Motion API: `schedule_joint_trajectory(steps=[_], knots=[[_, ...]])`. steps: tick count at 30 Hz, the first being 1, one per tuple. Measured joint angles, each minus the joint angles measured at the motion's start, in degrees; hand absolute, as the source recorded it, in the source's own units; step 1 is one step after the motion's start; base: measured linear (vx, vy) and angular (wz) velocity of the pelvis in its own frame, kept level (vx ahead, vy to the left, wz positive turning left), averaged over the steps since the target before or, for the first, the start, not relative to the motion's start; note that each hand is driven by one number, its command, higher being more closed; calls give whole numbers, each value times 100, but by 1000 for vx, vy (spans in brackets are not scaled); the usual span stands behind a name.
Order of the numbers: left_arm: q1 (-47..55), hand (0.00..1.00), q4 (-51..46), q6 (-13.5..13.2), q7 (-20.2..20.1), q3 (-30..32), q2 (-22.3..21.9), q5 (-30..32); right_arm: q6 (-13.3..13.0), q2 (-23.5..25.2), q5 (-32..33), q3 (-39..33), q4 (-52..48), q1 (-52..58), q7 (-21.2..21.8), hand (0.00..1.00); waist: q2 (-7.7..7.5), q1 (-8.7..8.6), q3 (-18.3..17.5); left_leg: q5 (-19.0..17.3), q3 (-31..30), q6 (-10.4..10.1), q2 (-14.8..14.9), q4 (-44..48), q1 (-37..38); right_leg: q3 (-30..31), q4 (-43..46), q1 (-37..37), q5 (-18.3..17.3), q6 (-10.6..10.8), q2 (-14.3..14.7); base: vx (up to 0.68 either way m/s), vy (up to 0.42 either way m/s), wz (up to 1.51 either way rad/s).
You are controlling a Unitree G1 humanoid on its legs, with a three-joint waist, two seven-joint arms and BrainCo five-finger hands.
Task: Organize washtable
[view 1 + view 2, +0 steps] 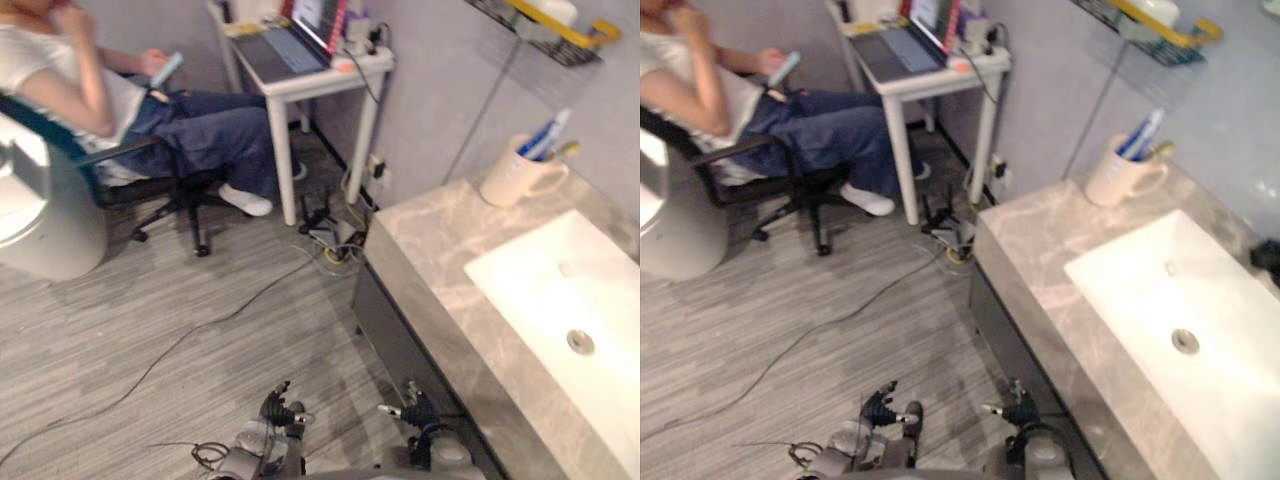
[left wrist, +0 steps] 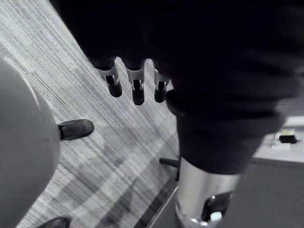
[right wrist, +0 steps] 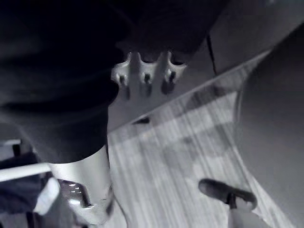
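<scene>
- Hanging low before the veined marble washtable (image 1: 430,262), left hand (image 1: 279,410) and right hand (image 1: 416,408) are relaxed, empty.
- Rounded cream mug (image 1: 514,174) stands at its back corner, near the white sink (image 1: 540,285).
- Person (image 1: 160,105) sits beyond it.

Left hand (image 1: 279,409), right hand (image 1: 415,409), fingers (image 2: 137,93) relaxed

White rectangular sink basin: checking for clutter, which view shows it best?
Right eye view: most of the white sink basin shows, drain included. Left eye view crops more of it; wrist views face the floor.
</scene>
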Motion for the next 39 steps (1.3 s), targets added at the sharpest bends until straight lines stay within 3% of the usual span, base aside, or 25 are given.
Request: schedule_joint_trajectory(steps=[1, 2, 4, 6, 9, 13, 16, 18, 19, 20, 21, 22, 23, 24, 26, 31, 36, 39], knots=[[6, 0, 50, 4, 7, 59, 53, -3, -4, -15, -3, 32, 53, -41, -3, 0, -153, 2, 19, -51, -246, -84, -161, 81, 67, -123, -246, 51, 277, 39, -154, 66, -149, 99], [6, 0, 43, 7, 5, 72, 37, -4, 9, -18, -5, 31, 88, -44, -4, 0, -136, 3, 7, -62, -314, -114, -172, 21, 107, -204, -284, 98, 258, 12, -173, 75, -159, 76], [14, 0, -6, -41, 6, 116, -79, -9, -10, -209, -7, 32, 98, -95, -3, 0, 125, 157, -40, 7, -386, -226, 46, -169, 89, -350, -468, 120, 248, -38, -5, 40, -163, 22], [66, 0, 24, -37, -7, 111, -115, -61, 6, -199, -7, 23, 114, -39, -5, 0, 212, 119, -76, 67, -559, -307, 114, -278, 109, -560, -683, 279, 302, -95, 79, 34, -89, 36], [48, 0, 37, -37, -7, 114, -135, -68, 11, -176, -7, -26, 114, 3, -15, 0, 184, 127, -82, 150, -815, -376, 131, -335, 222, -812, -836, 565, 329, -145, 138, 95, -71, 46], [9, 0, 41, -30, -6, 109, -89, -68, 14, -76, 4, -29, 113, 25, -13, 0, 4, 135, -84, 261, -1308, -513, 49, -343, 132, -1299, -853, 761, 252, -216, 118, 87, -60, 63], [2, 0, -11, -33, 3, 111, -122, -78, 14, -80, 20, -41, 113, -70, -24, 0, 98, 147, -35, 479, -1440, -534, -23, -344, -49, -1675, -686, 712, 115, -252, 27, -15, -56, 71], [50, 0, -87, -33, 3, 115, -155, -116, 12, -114, 15, -75, 85, -203, -26, 0, 253, 130, -56, 618, -976, -420, -20, -404, -243, -1830, -655, 576, 148, -316, 30, -111, 0, 49], [9, 0, -151, -30, 0, 136, -126, -118, 21, -7, 7, -155, 112, -318, -27, 0, 147, 138, 35, 227, -196, -57, -14, 21, -522, -1994, -718, 456, 252, -367, -132, -120, 68, 72], [-101, 0, -209, -18, -9, 156, -71, -114, 13, 46, 8, -240, 77, -311, -42, 0, -34, 94, 72, -311, 952, 432, -77, 1530, -978, -2177, -646, 468, 290, -313, -511, -95, 91, 64], [-115, 0, -234, -27, -9, 156, -57, -112, 17, 24, 7, -272, 62, -305, -39, 0, -99, 63, 79, -486, 1393, 461, -6, 2204, -1052, -2238, -599, 479, 293, -310, -623, -73, 84, 60], [-41, 0, -246, -40, -9, 153, -74, -104, 10, 24, 5, -254, 30, -153, -24, 0, -90, 3, 18, -962, 2066, 303, 309, 3024, -998, -2323, -573, 497, 306, -289, -649, -46, 142, 28], [13, 0, -227, -35, -15, 138, -120, -98, 1, -10, 6, -260, -18, -94, -27, 0, 99, -74, -59, -1436, 2493, 261, 669, 3076, -841, -2345, -574, 533, 313, -250, -592, -45, 176, 24], [0, 0, -215, -30, -24, 115, -141, -95, 4, -33, 7, -284, -14, -104, -37, 0, 223, -124, -85, -1526, 2677, 242, 730, 2912, -813, -2343, -545, 515, 334, -180, -537, -2, 180, 34], [-75, 0, -141, -36, -62, -76, -99, -30, 33, 13, 3, -388, 28, -32, -18, 0, 171, -208, -110, -1412, 2809, 300, 411, 1776, -437, -2293, -879, 472, 517, -8, -469, -39, 137, 37], [78, 0, -5, -22, -124, -184, -33, 22, 45, 45, -4, -386, 111, 0, -17, 0, 101, -164, -130, -921, 2681, 321, 125, 1020, -76, -2008, -1475, 742, 835, 7, -413, -104, 65, 16], [166, 0, 53, -31, -126, -289, -28, 62, 49, 29, -55, -353, 252, -89, -12, 0, 193, -159, -196, -201, 2698, 237, 16, -264, 345, -1791, -1570, 608, 892, -10, -267, -186, -17, -2], [187, 0, 61, -33, -127, -290, -36, 74, 49, 29, -57, -344, 275, -92, -13, 0, 196, -153, -218, -106, 2696, 210, 49, -412, 340, -1721, -1585, 555, 894, -13, -193, -145, -24, -3]])
